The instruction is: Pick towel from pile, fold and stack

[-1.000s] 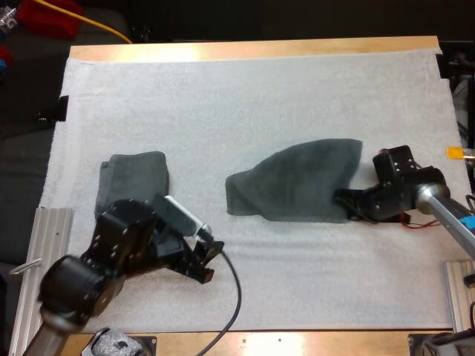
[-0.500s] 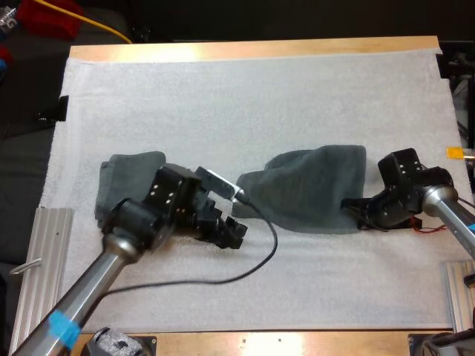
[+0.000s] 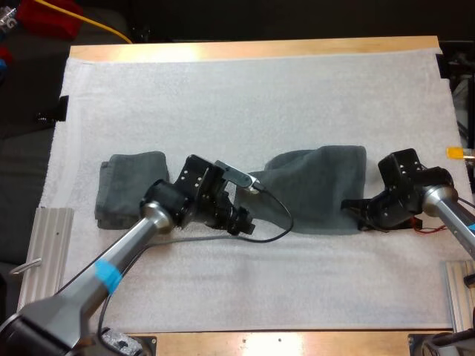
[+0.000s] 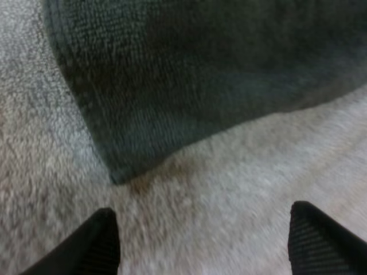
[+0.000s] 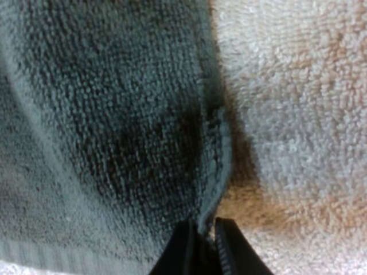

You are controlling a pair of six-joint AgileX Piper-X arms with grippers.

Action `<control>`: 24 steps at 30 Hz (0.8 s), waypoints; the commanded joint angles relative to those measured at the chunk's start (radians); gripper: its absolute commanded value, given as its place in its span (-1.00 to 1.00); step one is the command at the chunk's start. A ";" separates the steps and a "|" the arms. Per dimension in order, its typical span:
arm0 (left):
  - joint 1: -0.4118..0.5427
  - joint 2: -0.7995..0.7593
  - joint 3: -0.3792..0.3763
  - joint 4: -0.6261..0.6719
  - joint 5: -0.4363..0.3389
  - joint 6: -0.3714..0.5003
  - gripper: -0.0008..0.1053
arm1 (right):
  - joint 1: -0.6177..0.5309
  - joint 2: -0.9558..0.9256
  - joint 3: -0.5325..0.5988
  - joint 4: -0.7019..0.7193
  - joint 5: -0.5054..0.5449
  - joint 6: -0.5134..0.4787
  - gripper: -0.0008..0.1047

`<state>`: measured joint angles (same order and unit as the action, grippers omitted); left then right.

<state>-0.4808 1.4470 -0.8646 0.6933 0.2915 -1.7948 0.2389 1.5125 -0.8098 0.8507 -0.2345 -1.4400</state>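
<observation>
Since 1 s ago the left arm has swung up from the near left of the mat to the middle, and the left gripper now sits at the left near corner of the spread towel. The towel itself has slid a little to the right over the same span, while the right gripper has kept its grip at the right near edge. In the left wrist view the left gripper stands wide, its 2 black fingers well apart and clear of any cloth. They are over bare white mat, just near of the spread towel's rounded corner and hem. In the right wrist view the right gripper is narrow, its fingertips pinching the hemmed edge of the spread towel from both sides. Pale mat lies on the open side of that edge. From the high view the spread towel lies right of centre on the white mat, loosely flattened, with a taller lobe on its right half and a lower, narrower left end. The folded towel rests at the left of the mat, apart from the spread one. The left arm crosses just near of its right side. The wooden table shows as a strip along the far edge.
</observation>
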 commanded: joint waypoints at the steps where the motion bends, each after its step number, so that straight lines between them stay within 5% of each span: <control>1: -0.004 0.019 -0.007 -0.018 -0.015 0.005 0.16 | 0.000 -0.010 0.001 0.011 0.008 -0.017 -0.98; 17: -0.004 0.205 -0.007 -0.175 -0.048 0.023 0.16 | 0.000 -0.010 0.001 0.011 0.008 -0.022 -0.98; 24: -0.004 0.205 -0.007 -0.182 0.027 0.023 0.04 | 0.000 -0.010 0.001 0.011 0.008 -0.022 -0.98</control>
<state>-0.4808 1.6525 -0.8646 0.5196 0.3070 -1.7743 0.2389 1.5125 -0.8098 0.8507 -0.2345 -1.4511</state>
